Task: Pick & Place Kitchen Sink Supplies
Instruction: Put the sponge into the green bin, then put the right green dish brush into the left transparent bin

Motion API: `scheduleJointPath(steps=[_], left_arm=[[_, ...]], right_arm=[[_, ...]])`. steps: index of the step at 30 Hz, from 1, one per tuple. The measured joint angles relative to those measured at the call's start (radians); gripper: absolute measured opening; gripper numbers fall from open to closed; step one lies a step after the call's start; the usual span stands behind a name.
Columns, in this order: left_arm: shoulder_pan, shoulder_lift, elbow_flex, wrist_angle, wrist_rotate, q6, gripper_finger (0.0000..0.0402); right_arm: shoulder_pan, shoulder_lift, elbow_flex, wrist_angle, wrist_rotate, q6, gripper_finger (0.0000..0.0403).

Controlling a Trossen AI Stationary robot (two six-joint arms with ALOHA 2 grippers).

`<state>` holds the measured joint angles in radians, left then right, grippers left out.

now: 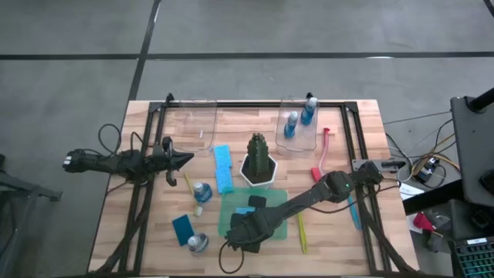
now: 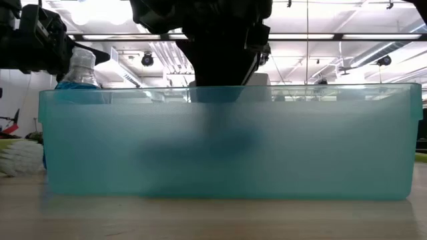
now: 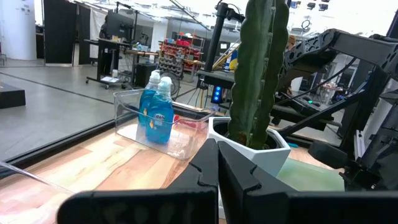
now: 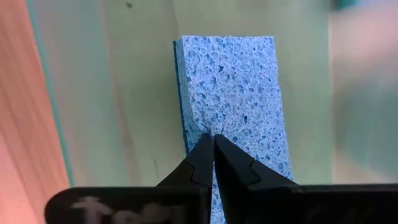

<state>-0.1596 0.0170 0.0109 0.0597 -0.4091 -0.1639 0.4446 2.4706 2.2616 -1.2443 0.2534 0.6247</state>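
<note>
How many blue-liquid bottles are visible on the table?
4: two bottles in the clear bin at the back right, one left of the green tray, one at the front edge. The right arm may hide more.

A wooden table [image 1: 363, 123] is seen from above. Two clear bins are set at its far edge: one [image 1: 194, 123] on the left, one [image 1: 297, 135] on the right. A plant [image 1: 258, 162] in a white pot is placed in the middle. A green tray [image 1: 231, 208] is laid in front of it. Sponges [image 1: 223, 167], bottles [image 1: 202, 192] and brushes [image 1: 322, 153] are scattered on the wood.
</note>
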Motion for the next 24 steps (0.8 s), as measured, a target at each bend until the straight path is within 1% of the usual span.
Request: scheduleJointPath(steps=[4,13,15,19,24], left_arm=[[0.000,0.000,0.000,0.000,0.000,0.000,0.0000],[0.000,0.000,0.000,0.000,0.000,0.000,0.0000],[0.000,0.000,0.000,0.000,0.000,0.000,0.0000],[0.000,0.000,0.000,0.000,0.000,0.000,0.0000],[0.000,0.000,0.000,0.000,0.000,0.000,0.0000]], right_arm=[[0.000,0.000,0.000,0.000,0.000,0.001,0.0019],[0.000,0.000,0.001,-0.005,-0.001,0.004,0.0077],[0.000,-0.002,0.006,-0.014,-0.025,0.005,0.0086],[0.001,-0.034,0.007,-0.021,-0.045,0.058,0.0097],[0.001,-0.089,0.009,-0.025,-0.045,0.115,0.0099]])
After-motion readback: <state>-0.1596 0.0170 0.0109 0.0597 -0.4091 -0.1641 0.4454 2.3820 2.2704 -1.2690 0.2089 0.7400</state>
